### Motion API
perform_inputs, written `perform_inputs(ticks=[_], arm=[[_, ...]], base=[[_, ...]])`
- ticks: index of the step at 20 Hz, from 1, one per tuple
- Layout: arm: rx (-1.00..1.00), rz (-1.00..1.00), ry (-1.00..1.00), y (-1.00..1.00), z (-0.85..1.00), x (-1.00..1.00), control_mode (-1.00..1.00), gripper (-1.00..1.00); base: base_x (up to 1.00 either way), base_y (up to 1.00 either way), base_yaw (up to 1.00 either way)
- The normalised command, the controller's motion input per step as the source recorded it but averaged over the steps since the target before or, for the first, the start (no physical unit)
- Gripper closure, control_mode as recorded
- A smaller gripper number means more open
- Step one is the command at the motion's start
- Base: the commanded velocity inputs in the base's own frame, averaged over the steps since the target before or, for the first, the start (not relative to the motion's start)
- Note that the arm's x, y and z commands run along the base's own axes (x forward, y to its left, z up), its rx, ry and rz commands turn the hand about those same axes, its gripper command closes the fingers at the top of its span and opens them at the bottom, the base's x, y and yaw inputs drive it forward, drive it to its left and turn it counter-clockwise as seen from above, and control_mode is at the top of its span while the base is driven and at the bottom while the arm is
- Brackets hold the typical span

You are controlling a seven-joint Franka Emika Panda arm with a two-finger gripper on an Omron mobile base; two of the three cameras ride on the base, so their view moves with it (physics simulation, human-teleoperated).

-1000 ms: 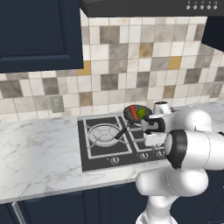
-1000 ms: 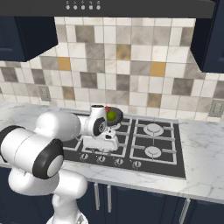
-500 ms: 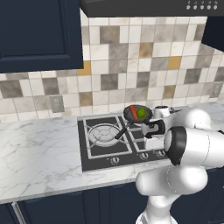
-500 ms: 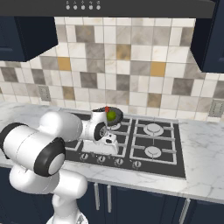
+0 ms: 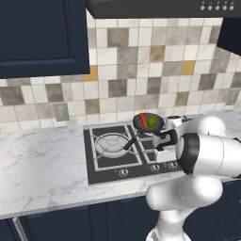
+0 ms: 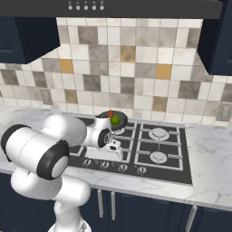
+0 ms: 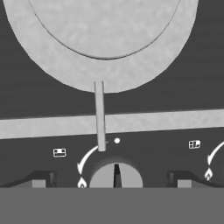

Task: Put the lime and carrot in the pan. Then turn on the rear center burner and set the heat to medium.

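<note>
The lime (image 5: 151,121) and carrot (image 5: 142,118) sit in the pan (image 5: 147,123). The gripper (image 7: 114,176) has dropped closer to a knob (image 7: 116,175), fingers spread apart.

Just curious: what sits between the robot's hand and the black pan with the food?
In the left base view, light grey cooktop grate lies between the hand and the pan; the pan's handle slants alongside.

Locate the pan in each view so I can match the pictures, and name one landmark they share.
Left base view: the pan sits right of centre, at the cooktop's rear, holding the lime and the carrot.
Right base view: the pan sits near the centre, just behind the arm.
Shared landmark: the black cooktop.
</note>
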Motion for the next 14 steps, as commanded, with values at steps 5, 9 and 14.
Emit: perform_inputs(ticks=[5, 9, 14], arm=[[0.00, 0.00, 0.00, 0.00, -0.19, 0.00, -1.00, -1.00], [0.00, 0.00, 0.00, 0.00, -0.21, 0.00, -1.00, -1.00], [0.02, 0.00, 0.01, 0.00, -0.03, 0.00, -1.00, 1.00]], base=[[0.00, 0.00, 0.00], [0.00, 0.00, 0.00], [0.00, 0.00, 0.00]])
